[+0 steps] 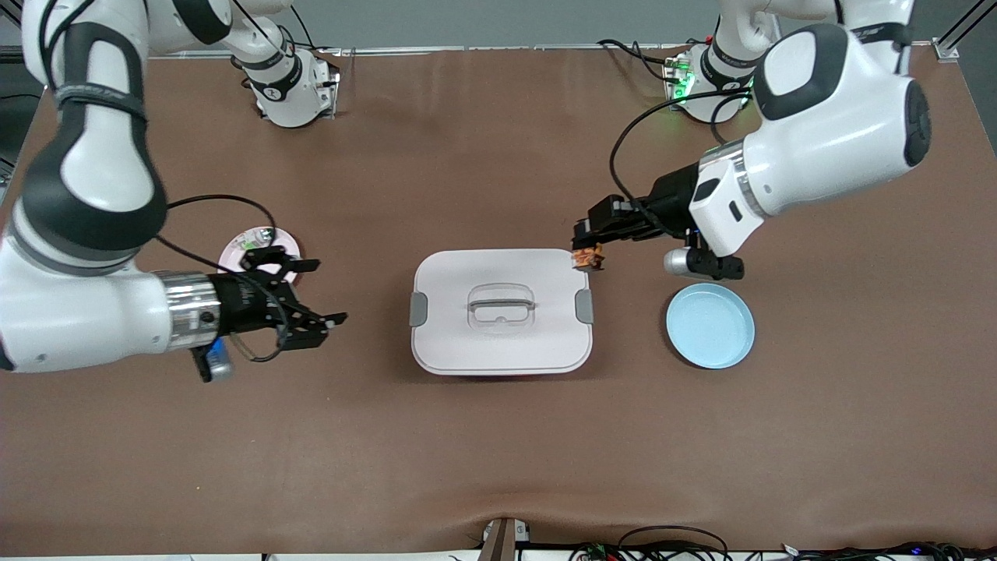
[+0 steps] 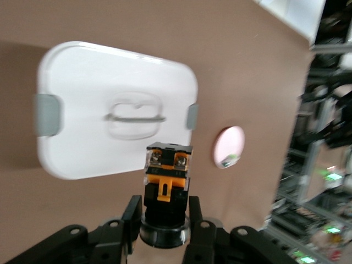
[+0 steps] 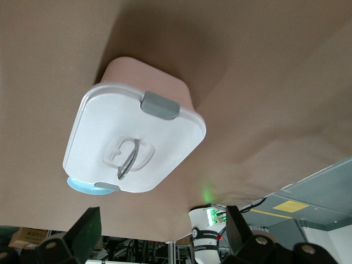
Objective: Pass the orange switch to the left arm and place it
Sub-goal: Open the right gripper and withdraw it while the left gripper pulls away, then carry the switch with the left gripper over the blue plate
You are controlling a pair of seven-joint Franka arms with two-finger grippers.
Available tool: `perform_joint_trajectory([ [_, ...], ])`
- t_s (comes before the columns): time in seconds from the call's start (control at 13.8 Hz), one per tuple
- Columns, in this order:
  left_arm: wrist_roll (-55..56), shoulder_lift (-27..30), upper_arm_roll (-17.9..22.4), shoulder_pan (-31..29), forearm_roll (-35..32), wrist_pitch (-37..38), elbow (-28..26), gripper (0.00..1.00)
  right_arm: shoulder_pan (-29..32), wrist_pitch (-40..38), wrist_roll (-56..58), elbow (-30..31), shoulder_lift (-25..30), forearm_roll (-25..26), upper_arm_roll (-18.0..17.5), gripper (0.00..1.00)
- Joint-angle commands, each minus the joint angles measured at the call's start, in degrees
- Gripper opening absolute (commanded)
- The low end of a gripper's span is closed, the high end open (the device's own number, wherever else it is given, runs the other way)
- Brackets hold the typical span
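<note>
So the brown table (image 1: 498,436) takes up basically everything, and two white arms hang over it, one from each end. In the middle sits one box (image 1: 502,312), pink with a white lid, a grey latch on each of two opposite sides and a recessed handle in the lid, lid on. It's the only big obstacle, planted right between the two grippers. Then two plates: one light blue plate (image 1: 710,325) toward the left arm's end, just beside the box, and one pink plate (image 1: 259,248) toward the right arm's end, with a small whitish part with a green mark sitting on it. The right gripper (image 1: 315,292) hangs over the table just beside the pink plate, fingers spread wide with nothing between them. The left gripper (image 1: 586,243) is up over the box's corner nearest its own base, fingers clamped on the one orange switch (image 1: 588,257), black body with an orange clip and two screw terminals on top. Can't read any labels or writing anywhere.
</note>
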State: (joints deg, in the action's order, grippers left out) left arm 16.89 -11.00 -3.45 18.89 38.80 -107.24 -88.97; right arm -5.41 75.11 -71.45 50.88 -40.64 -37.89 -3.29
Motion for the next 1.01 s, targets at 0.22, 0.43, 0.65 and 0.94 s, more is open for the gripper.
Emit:
perform_joint_trajectory([
  [0.22, -3.34, 6.94, 0.11, -5.25, -13.64, 13.8, 3.19, 0.0, 4.35, -6.81, 14.29, 0.18, 0.57, 7.36, -0.23, 1.0],
  [0.43, -7.29, 8.97, 0.11, -10.44, -18.22, 17.94, 2.84, 0.0, 4.53, -8.84, 22.73, 0.27, 0.65, 14.31, -0.05, 1.0],
  [0.65, -8.27, 8.89, 0.11, -12.91, -25.32, 18.04, 0.56, 0.0, 4.36, -8.93, 31.17, 0.44, 2.23, 22.31, -0.23, 1.0],
  [0.94, -6.52, 8.09, 0.11, -16.94, -29.66, 10.06, -7.95, 0.0, 4.88, -8.76, 41.36, 0.45, 2.32, 25.75, 0.12, 1.0],
])
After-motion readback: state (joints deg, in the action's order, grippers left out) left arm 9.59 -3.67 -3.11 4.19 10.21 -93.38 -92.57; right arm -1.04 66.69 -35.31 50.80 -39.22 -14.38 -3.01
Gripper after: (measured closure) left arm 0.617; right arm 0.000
